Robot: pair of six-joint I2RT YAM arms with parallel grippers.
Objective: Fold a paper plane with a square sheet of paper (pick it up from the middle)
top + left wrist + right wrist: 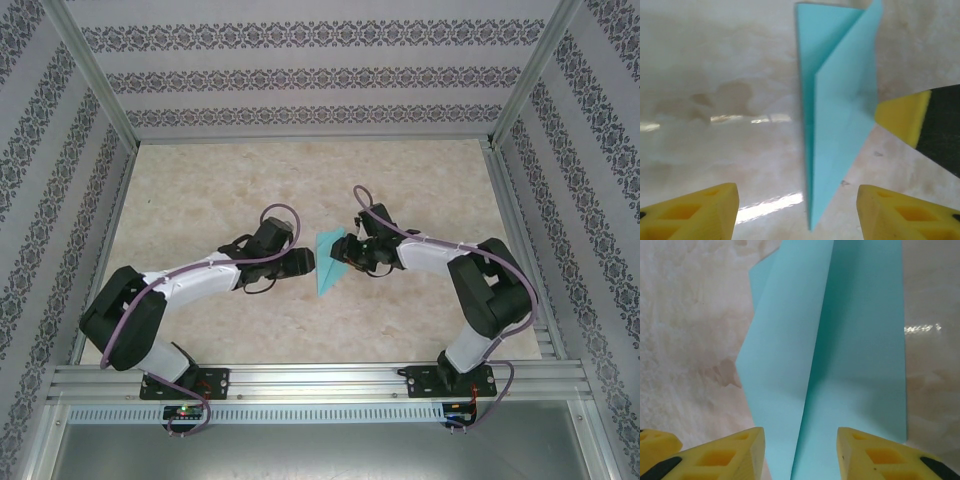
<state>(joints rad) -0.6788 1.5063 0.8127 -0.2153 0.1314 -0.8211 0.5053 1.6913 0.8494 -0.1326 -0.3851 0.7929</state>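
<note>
Yellow fingers (700,212) of the left gripper (797,212) stand apart, holding nothing. The turquoise paper plane (840,115) lies on the table (715,75) just ahead, its tip between them. The right gripper (800,452) is parted too, gripping nothing, with the plane's centre crease running between its fingers.

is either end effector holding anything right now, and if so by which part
Nothing is held: the left end effector and right end effector are open, and the paper plane lies on the table.
</note>
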